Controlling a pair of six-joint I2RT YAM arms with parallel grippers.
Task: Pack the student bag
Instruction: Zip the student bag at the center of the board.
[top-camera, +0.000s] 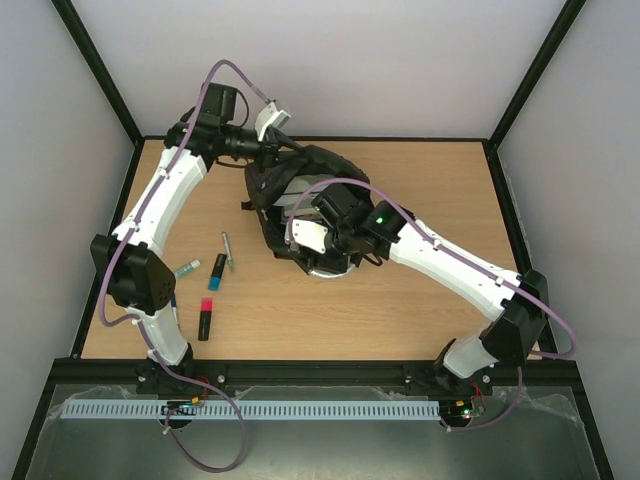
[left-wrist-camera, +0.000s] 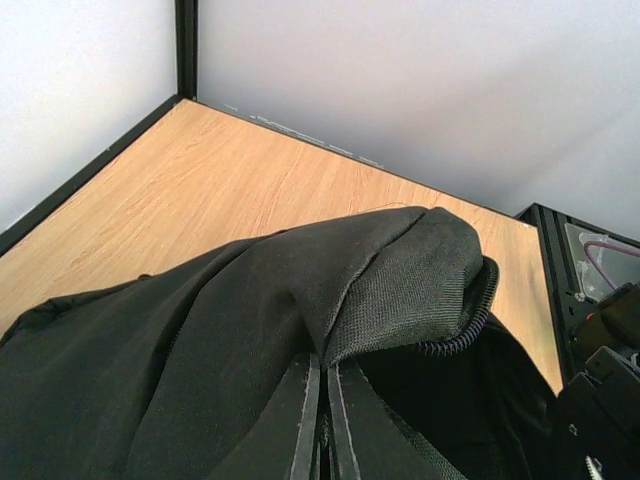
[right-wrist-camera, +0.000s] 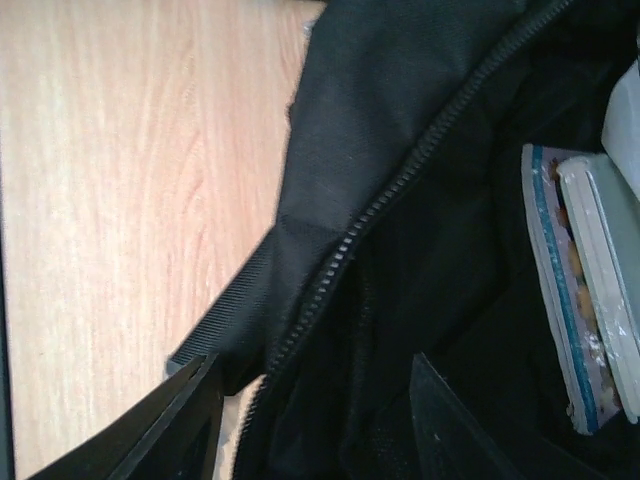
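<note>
A: As the large black fabric student bag (top-camera: 300, 185) lies in the upper middle of the top view, on the pale wooden table (top-camera: 450, 290), how will it handle?
B: Soft and floppy, I judge. The thin pale-edged books (right-wrist-camera: 585, 300) inside add some weight. The firm rim beside the black zip (right-wrist-camera: 400, 190) seems the best hold.
A: And the jaws?
B: The left gripper (left-wrist-camera: 322, 440) is closed tight, pinching the rim fabric. The right gripper (right-wrist-camera: 315, 415) stands about half open over the mouth and holds nothing.

My left gripper (left-wrist-camera: 323, 380) pinches the black student bag (left-wrist-camera: 200, 340). I see its open zip (left-wrist-camera: 468, 328) on the right, table (left-wrist-camera: 200, 180) beyond.
</note>
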